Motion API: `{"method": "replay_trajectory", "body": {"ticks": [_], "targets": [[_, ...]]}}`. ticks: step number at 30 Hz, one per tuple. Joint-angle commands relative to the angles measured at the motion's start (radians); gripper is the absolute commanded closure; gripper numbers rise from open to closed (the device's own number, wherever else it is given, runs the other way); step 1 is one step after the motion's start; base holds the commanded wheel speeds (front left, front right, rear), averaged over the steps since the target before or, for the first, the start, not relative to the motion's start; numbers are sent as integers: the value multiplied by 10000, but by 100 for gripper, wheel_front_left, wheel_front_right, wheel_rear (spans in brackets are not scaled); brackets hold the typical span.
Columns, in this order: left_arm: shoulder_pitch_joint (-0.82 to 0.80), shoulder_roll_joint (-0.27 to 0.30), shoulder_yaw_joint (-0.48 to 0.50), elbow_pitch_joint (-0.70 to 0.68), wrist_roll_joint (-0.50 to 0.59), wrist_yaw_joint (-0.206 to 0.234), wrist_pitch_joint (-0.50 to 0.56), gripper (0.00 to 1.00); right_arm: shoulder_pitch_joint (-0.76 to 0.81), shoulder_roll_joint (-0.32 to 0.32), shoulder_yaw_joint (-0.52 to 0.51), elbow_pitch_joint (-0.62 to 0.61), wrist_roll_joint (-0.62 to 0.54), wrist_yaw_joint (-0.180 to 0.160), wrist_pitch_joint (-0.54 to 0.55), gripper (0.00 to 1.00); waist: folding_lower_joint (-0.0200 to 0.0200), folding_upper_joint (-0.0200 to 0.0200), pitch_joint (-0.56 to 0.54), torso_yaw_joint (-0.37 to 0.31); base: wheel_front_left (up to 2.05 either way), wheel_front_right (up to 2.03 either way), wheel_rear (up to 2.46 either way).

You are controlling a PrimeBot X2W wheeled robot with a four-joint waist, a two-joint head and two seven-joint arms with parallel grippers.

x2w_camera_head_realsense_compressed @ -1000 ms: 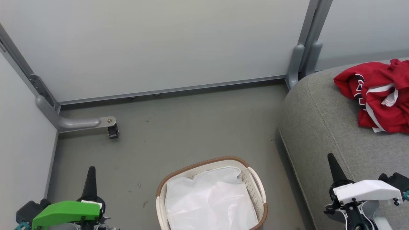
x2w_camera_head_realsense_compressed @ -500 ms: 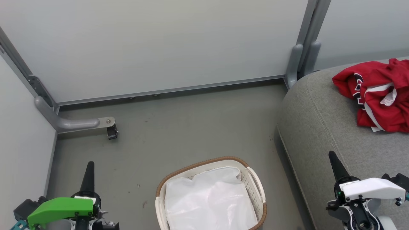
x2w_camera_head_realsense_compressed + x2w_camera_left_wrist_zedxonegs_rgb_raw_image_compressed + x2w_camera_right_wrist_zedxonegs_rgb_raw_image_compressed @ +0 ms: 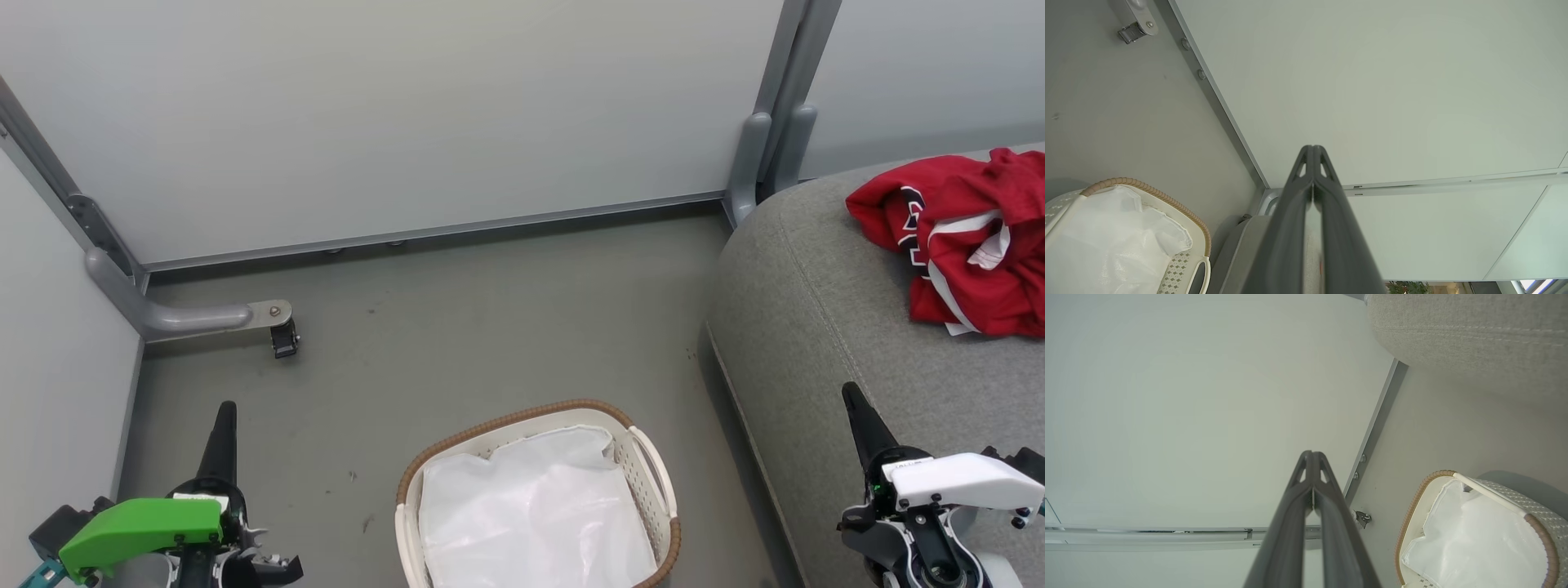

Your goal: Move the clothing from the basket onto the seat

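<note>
Lying in a crumpled red heap with white stripes and dark lettering, the clothing rests on the far right part of the seat, a broad grey cushion with a rounded edge and a stitched seam. The heap runs past the right edge of the head view.

The basket stands on the floor just beside the seat's rounded edge, to its left in the head view. A brown woven band runs round its rim, its pale perforated wall shows a side handle, and a wrinkled white liner lies inside it.

The right gripper hangs at the lower right over the near part of the seat, well apart from the clothing, under a white wrist cover. In the right wrist view its fingers are pressed together along their length with nothing between them.

The left gripper hangs at the lower left above the floor, left of the basket and apart from it, under a green wrist cover. Its fingers are likewise clenched tip to tip on nothing.

Beyond them, pale wall panels meet the floor. A grey post stands at the seat's far corner, and a grey bracket foot juts out from the left corner.
</note>
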Motion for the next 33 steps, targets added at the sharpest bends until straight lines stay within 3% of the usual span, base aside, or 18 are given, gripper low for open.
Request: {"method": "replay_trajectory", "body": {"ticks": [1,26,33], "targets": [[-242,47,47,-79,-212,-41,70,100,-154,-58,-54,-78,223,-5,59,100,0,0,0,-5,0,0,0],[-438,53,265,-103,-1726,-127,528,100,-186,-70,-256,-141,1962,-4,528,100,0,0,-4,-88,0,0,0],[-421,53,258,-98,-1696,-128,532,100,-184,-69,-251,-136,1936,-4,515,100,0,0,-4,-89,0,0,0]]}}
